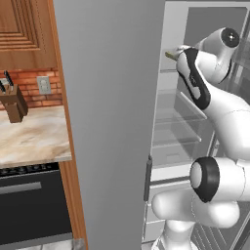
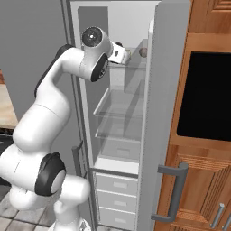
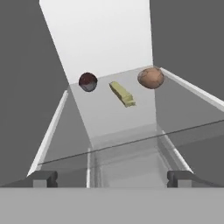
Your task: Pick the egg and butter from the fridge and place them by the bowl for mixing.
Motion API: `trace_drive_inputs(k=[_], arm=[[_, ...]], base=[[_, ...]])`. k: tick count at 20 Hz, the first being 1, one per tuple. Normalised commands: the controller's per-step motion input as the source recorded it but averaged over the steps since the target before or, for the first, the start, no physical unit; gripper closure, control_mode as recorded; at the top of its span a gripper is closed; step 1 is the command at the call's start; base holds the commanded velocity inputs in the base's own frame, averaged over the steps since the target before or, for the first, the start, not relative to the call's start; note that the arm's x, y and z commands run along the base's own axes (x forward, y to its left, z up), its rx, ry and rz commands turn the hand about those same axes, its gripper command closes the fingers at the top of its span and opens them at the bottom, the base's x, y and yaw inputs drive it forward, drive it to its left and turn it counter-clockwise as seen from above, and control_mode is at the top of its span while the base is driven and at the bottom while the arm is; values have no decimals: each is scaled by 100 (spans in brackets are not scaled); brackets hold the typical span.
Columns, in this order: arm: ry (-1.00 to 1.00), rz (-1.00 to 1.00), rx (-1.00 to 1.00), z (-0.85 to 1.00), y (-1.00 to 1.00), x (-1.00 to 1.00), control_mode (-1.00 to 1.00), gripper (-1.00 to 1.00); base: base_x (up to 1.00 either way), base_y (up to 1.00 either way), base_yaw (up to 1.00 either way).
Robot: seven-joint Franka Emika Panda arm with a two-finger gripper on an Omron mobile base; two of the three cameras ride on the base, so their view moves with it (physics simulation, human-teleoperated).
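Gripper (image 3: 112,178) spread wide, nothing between the tips, sitting at the front edge of the top glass shelf (image 3: 118,127) inside the open fridge (image 2: 167,90). From the hand view I see three things on that shelf, all well ahead of the tips. Butter (image 3: 122,94) lies flat near the middle, long axis running from about 11 o'clock (far end) to 5 o'clock (near end), near end towards me. Egg (image 3: 151,78) is at roughly 1 o'clock from the butter, near the right wall, apart from it; it looks slightly wider than tall, long axis roughly 9 to 3, though I can't be sure at this resolution. A small dark reddish round item (image 3: 88,82) sits at about 10 o'clock from the butter, towards the back left; can't tell what it is. No labels or writing readable on anything. In the right base view the hand is level with the top shelf, reaching in.
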Motion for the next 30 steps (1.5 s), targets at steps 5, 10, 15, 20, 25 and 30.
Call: trace_drive_inputs(k=[5,10,15,20,25,30], arm=[[5,0,-6,22,0,42,-100,-100],[2,2,-6,2,-2,43,-100,-100],[9,6,-11,-13,-14,31,-100,-100],[12,5,-6,-8,-20,35,-100,-100],[5,5,-1,-11,-18,34,-100,-100],[4,0,0,-1,0,49,-100,-100]], base=[[0,0,0],[0,0,0],[0,0,0],[0,0,0],[0,0,0],[0,0,0]])
